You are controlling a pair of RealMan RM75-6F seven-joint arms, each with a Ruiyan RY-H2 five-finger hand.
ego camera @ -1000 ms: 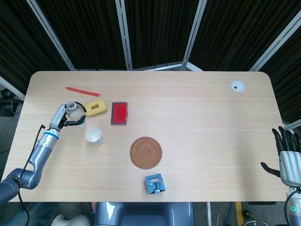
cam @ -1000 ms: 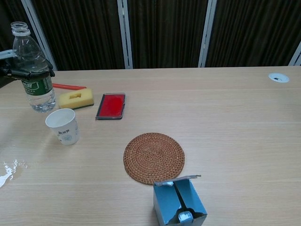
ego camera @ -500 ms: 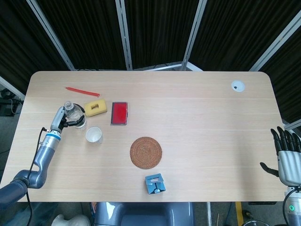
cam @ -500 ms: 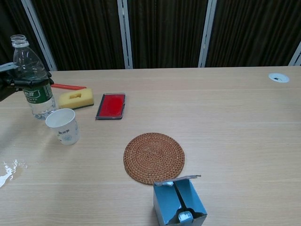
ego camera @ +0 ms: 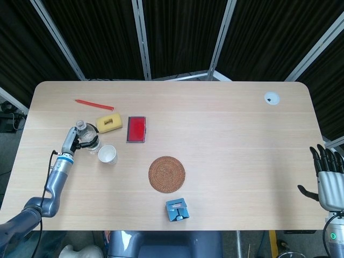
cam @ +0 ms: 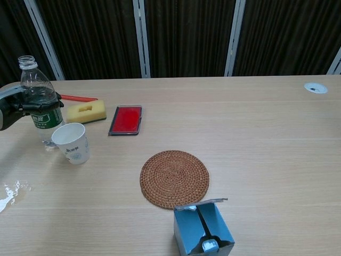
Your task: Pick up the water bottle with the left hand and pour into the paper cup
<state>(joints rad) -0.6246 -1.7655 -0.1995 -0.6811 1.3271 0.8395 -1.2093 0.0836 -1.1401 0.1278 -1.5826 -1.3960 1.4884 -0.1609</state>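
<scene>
At the far left of a light wooden table (ego camera: 226, 134), the robot's left hand (cam: 21, 106) wraps its dark fingers around the middle of a clear plastic water bottle with a green label (cam: 41, 101). The bottle has no cap and stands nearly upright, leaning slightly. Whether its base touches the table or hangs just above it cannot be told. Just to the right of the bottle, nearly touching it, stands a white paper cup (cam: 71, 142), upright with its mouth open.

Behind these lies a thin red pen (ego camera: 94, 103) near the table's far left edge. A yellow sponge block (cam: 86, 112) sits just right of the bottle, and beside it lies a flat red rectangular case with a dark rim (cam: 126, 119).

Near the middle of the table is a round woven brown coaster (cam: 174, 178). In front of it, at the near edge, stands a small blue cardboard box with its top open (cam: 203, 231).

A small white round disc (ego camera: 272, 98) sits in the far right corner. At the far right, off the table's edge, the right hand (ego camera: 329, 180) is raised with its fingers spread, holding nothing.
</scene>
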